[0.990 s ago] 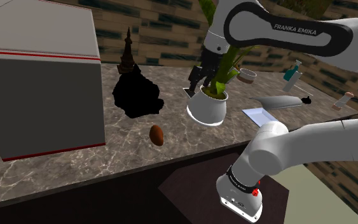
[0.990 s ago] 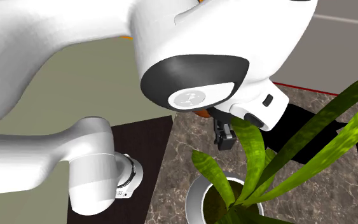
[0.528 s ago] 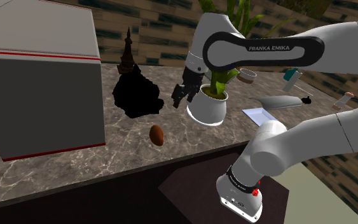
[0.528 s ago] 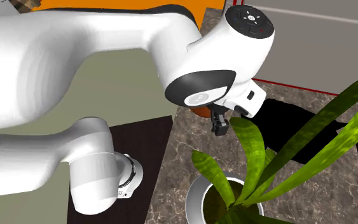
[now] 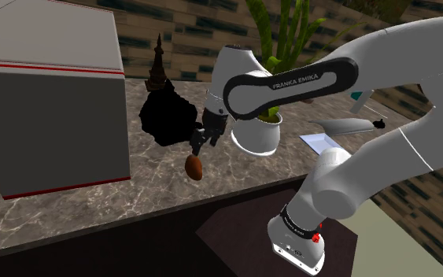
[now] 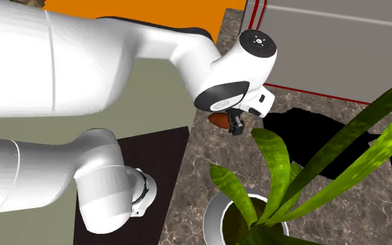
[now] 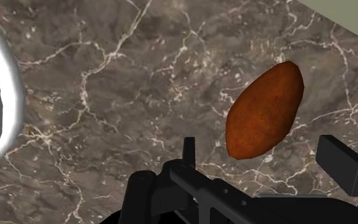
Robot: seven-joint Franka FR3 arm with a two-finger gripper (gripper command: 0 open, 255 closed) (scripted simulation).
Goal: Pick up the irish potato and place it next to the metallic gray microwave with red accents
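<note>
A reddish-brown oval potato (image 5: 193, 167) lies on the dark marble counter (image 5: 94, 197), close to the front edge. My black gripper (image 5: 197, 145) hangs just above it, between the potato and the white plant pot (image 5: 257, 135). In the wrist view the potato (image 7: 264, 109) lies just beyond the gripper (image 7: 266, 159), whose fingers (image 7: 343, 162) stand apart, open, without touching it. The second exterior view has the gripper (image 6: 237, 125) beside the potato (image 6: 219, 120). The grey microwave with a red stripe (image 5: 46, 118) stands at the shoulder view's left, a short way from the potato.
A black shapeless mass (image 5: 168, 118) and a dark pointed figurine (image 5: 157, 67) sit behind the potato. The pot's long green leaves (image 6: 306, 181) rise close to the arm. A cleaver (image 5: 349, 126) and small bottles lie at the shoulder view's far right.
The arm has swung from above the plant pot toward the shoulder view's left and down, bringing the gripper right over the potato. The potato has not moved.
</note>
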